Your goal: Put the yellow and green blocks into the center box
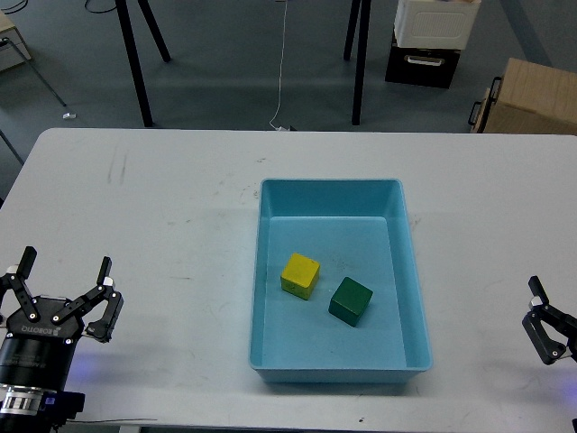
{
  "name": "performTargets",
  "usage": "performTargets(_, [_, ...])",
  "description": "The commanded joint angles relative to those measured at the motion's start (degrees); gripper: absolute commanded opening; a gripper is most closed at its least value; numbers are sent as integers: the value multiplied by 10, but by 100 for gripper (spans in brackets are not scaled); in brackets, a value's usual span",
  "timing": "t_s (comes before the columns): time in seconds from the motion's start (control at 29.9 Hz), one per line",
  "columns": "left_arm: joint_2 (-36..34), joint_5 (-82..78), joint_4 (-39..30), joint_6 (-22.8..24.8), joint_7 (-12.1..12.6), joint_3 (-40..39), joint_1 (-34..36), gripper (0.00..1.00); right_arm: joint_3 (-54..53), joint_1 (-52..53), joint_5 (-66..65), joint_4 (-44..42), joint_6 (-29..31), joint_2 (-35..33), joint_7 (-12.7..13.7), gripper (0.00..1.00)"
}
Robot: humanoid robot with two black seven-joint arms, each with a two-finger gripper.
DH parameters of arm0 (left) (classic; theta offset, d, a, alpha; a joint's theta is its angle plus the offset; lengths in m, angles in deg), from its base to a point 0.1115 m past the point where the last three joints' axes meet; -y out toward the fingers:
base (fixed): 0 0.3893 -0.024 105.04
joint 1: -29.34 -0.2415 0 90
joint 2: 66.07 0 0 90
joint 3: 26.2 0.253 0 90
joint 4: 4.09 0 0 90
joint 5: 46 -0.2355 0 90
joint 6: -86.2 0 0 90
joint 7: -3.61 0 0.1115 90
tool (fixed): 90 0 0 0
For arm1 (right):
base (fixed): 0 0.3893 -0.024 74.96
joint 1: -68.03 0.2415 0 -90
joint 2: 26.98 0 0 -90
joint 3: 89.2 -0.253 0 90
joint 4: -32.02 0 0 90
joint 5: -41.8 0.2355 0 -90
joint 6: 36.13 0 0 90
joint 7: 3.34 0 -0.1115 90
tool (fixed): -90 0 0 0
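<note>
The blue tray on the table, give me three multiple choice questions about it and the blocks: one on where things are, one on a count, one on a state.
1. Where is the yellow block?
A. Inside the blue tray
B. On the table left of the tray
C. In the left gripper

2. How many blocks lie in the tray?
A. One
B. Two
C. Three

3. What is the left gripper doing?
A. Holding the green block
B. Resting in the tray
C. Open and empty, out to the tray's left

Answers: 1 A, it sits on the tray floor; 2 B, yellow plus the green block beside it; 3 C, its fingers are spread with nothing between them.
</note>
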Motion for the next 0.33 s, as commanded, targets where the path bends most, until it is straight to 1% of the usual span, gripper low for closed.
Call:
performTargets(0.0, [0, -1, 0, 0, 1, 12, 1, 100, -3, 0, 0, -2, 0, 0, 0, 98])
performTargets(0.3, [0, 1, -3, 0, 1, 11, 4, 100, -14, -1, -6, -2, 0, -32, 0, 98])
